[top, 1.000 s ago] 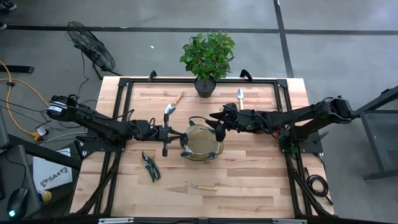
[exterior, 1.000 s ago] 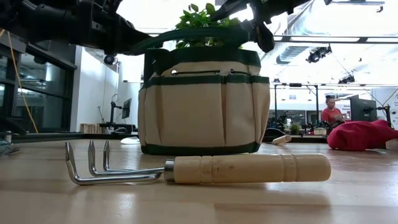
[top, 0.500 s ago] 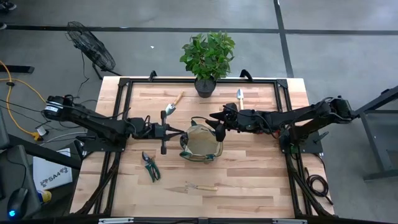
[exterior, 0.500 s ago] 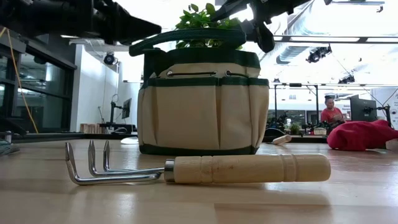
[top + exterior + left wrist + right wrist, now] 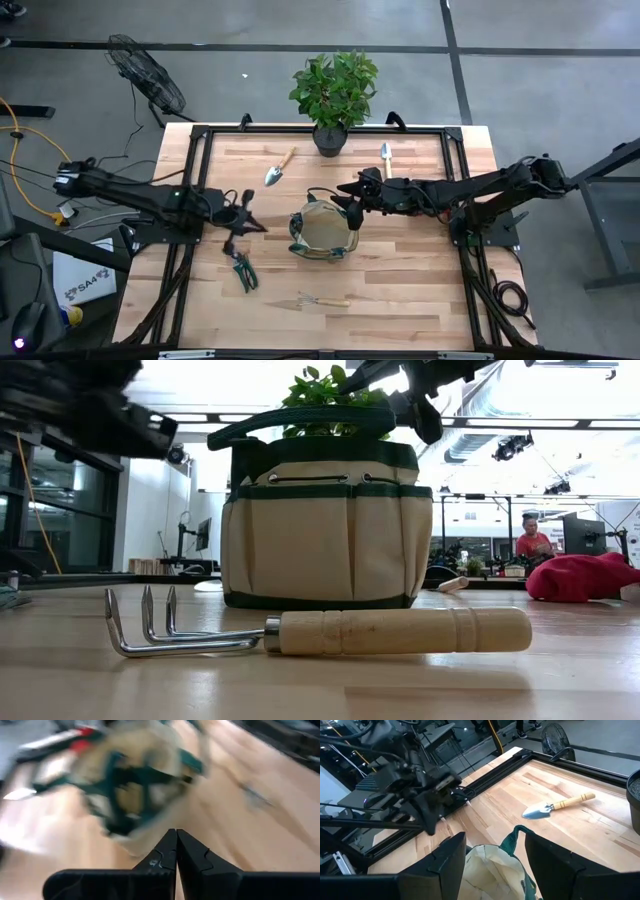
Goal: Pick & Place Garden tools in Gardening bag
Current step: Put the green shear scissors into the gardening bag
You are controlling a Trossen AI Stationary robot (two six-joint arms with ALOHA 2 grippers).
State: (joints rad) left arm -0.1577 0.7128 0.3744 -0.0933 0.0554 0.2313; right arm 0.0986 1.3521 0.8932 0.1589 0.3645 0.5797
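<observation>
The tan gardening bag [image 5: 323, 231] with green trim stands upright on its base mid-table; it also shows in the low view [image 5: 325, 530]. My right gripper [image 5: 352, 208] is open over its right rim, a green loop handle between the fingers [image 5: 495, 836]. My left gripper [image 5: 250, 222] is shut and empty, left of the bag; the left wrist view [image 5: 176, 845] is blurred. Two trowels [image 5: 278, 166] [image 5: 385, 155], one pair of pruning shears [image 5: 241, 268] and the hand fork [image 5: 320, 300] lie flat on the table. A red bundle [image 5: 585, 578] shows in the low view. My right gripper stands open with the bag's green loop handle [image 5: 516, 837] rising between its two fingers. The fingers slant down from the table's right side. The handle stands raised above the bag's rim [image 5: 300, 420]. Whether a finger touches it, I cannot tell.
A potted green plant [image 5: 333, 95] stands at the table's far edge, between the two trowels. A black frame [image 5: 200, 135] runs around the tabletop. The shears lie close to my left gripper, on its near side. A person [image 5: 530, 542] is in the room far behind.
My left gripper has drawn back from the bag's left rim toward the table's left edge and a little toward the near edge. The bag and its raised handle have stayed where they were. My right gripper has kept still.
</observation>
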